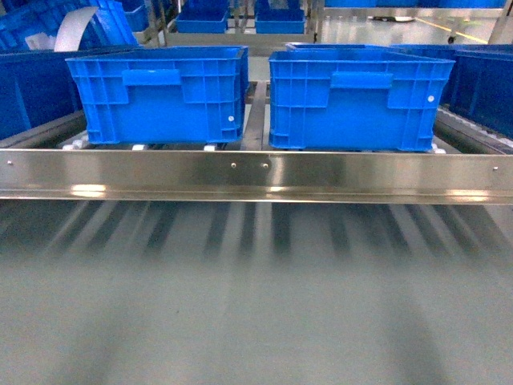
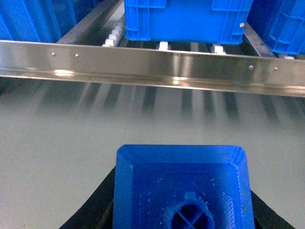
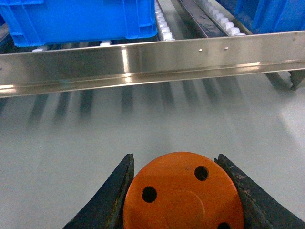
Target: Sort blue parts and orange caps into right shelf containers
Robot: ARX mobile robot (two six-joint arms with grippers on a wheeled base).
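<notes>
Left gripper (image 2: 183,210), dark jaws closed against the sides of a small solid bright-blue plastic block (image 2: 183,188) with a round stud on top; block held low, short of the brushed steel front rail (image 2: 152,67) of the shelf. Right gripper (image 3: 183,200) likewise clamped on a short orange plastic cylinder cap (image 3: 183,195), three holes showing in its flat top, also on the near side of the rail. Neither arm shows in the head view.

Past the rail, two large ribbed bright-blue plastic crates sit side by side on white rollers: left crate (image 1: 156,92) and right crate (image 1: 361,96), narrow gap between them. Crate interiors not visible from here, so contents cannot be told.

Step in hand, judged: carry both parts up and over the rail to the crates. To do it well: lift first, clear the rail and then the thick crate rim before moving forward; keep both grips firm; release only once each part is inside the walls, low enough not to bounce out. One kind per crate. Don't nudge a crate, as it may roll.
</notes>
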